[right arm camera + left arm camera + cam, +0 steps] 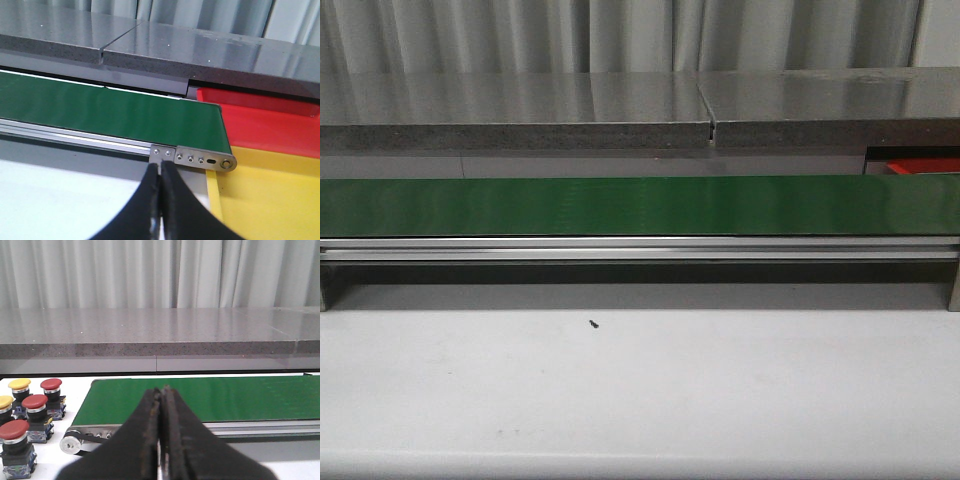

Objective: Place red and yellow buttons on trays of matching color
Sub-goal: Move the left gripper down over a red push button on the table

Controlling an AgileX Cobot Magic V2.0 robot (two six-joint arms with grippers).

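Observation:
In the left wrist view, several push buttons stand on the white table beside the belt's end: red-capped ones (pixel 51 385) (pixel 34 402) (pixel 14 430) and yellow-capped ones (pixel 19 384) (pixel 4 402). My left gripper (pixel 161 391) is shut and empty, held apart from them over the belt's near edge. In the right wrist view a red tray (pixel 270 127) and a yellow tray (pixel 272 195) lie past the belt's other end. My right gripper (pixel 160 165) is shut and empty, close to the belt's end bracket. Neither gripper shows in the front view.
A green conveyor belt (pixel 640 205) runs across the table on an aluminium frame (pixel 640 250). Behind it is a grey stone ledge (pixel 620 110) and curtains. A small dark speck (pixel 593 323) lies on the white table. A sliver of the red tray (pixel 925 166) shows at far right.

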